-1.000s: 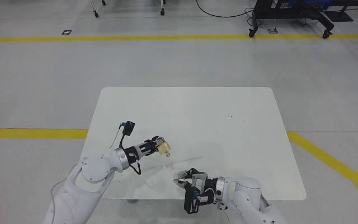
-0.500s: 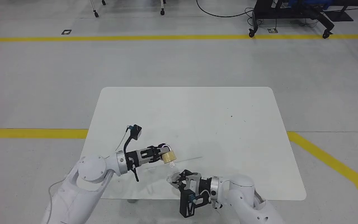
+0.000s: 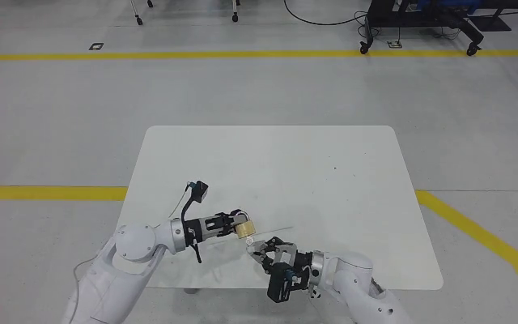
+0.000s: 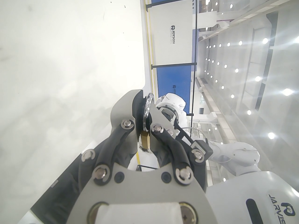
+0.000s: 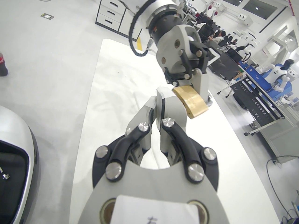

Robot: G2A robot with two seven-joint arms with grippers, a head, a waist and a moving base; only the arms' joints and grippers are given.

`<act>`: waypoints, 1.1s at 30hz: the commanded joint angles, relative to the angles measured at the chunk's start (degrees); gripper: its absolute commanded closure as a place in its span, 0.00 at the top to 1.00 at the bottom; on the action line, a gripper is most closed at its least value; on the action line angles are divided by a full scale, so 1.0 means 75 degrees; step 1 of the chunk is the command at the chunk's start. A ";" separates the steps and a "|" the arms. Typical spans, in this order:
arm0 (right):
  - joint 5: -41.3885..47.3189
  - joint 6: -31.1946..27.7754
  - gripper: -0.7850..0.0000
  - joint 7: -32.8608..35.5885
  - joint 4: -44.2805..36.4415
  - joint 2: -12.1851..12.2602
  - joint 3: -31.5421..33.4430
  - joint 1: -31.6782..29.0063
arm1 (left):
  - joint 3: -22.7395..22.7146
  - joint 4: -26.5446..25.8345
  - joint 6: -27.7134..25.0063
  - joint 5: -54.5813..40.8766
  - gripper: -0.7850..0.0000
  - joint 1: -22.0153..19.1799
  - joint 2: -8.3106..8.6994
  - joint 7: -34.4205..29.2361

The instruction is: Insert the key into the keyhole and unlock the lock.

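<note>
From above, the left claw point(image 3: 240, 226) holds a brass lock point(image 3: 245, 231) over the desk point(image 3: 324, 154), with the right claw point(image 3: 256, 247) just beside it. The left wrist view shows the left claw point(image 4: 144, 107) clamped on the lock's point(image 4: 145, 141) steel loop. The right wrist view shows the right claw point(image 5: 158, 99) pinched narrow, its tips near the lock point(image 5: 192, 102).

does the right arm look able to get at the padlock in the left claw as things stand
Probably yes. The left claw holds the padlock up off the table, and the right claw sits right beside its brass body with only the key's head between them.
</note>
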 commanded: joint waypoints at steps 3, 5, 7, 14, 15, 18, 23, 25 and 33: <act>0.0207 0.0006 0.00 0.0122 -0.0011 0.0014 0.0002 0.0018 | 0.0060 -0.0001 -0.0095 0.0064 0.00 -0.0016 0.0005 -0.0155; 0.0262 0.0076 0.00 0.0194 -0.0010 0.0018 -0.0006 0.0024 | 0.0100 -0.0012 -0.0123 0.0101 0.00 -0.0024 0.0004 -0.0199; 0.0291 0.0118 0.00 0.0261 -0.0013 0.0023 -0.0033 0.0027 | 0.0117 0.0001 -0.0131 0.0105 0.00 -0.0038 0.0004 -0.0211; 0.0230 -0.0075 0.00 0.0269 -0.0146 0.0088 -0.0075 0.0023 | -0.0089 0.0171 0.0071 -0.0372 0.00 -0.0027 -0.0007 0.0227; 0.0223 -0.0044 0.00 0.0192 -0.0177 0.0102 -0.0057 0.0000 | -0.0140 0.0172 0.0128 -0.0518 0.00 0.0008 -0.0014 0.0385; 0.0227 0.0240 0.60 -0.0065 -0.0234 0.0133 0.0006 -0.0098 | -0.0284 0.0190 0.0394 -0.1102 0.00 0.0110 -0.0047 0.0908; 0.0242 0.0328 1.00 -0.0113 -0.0233 0.0140 0.0017 -0.0133 | -0.0276 0.0188 0.0573 -0.1250 0.00 0.0119 -0.0057 0.0939; 0.0242 0.0328 1.00 -0.0113 -0.0233 0.0140 0.0017 -0.0133 | -0.0276 0.0188 0.0573 -0.1250 0.00 0.0119 -0.0057 0.0939; -0.0724 0.2607 0.45 0.0636 -0.0660 0.0101 0.0032 -0.0538 | -0.0356 0.0142 0.0609 -0.1663 0.00 0.0320 -0.0087 0.1355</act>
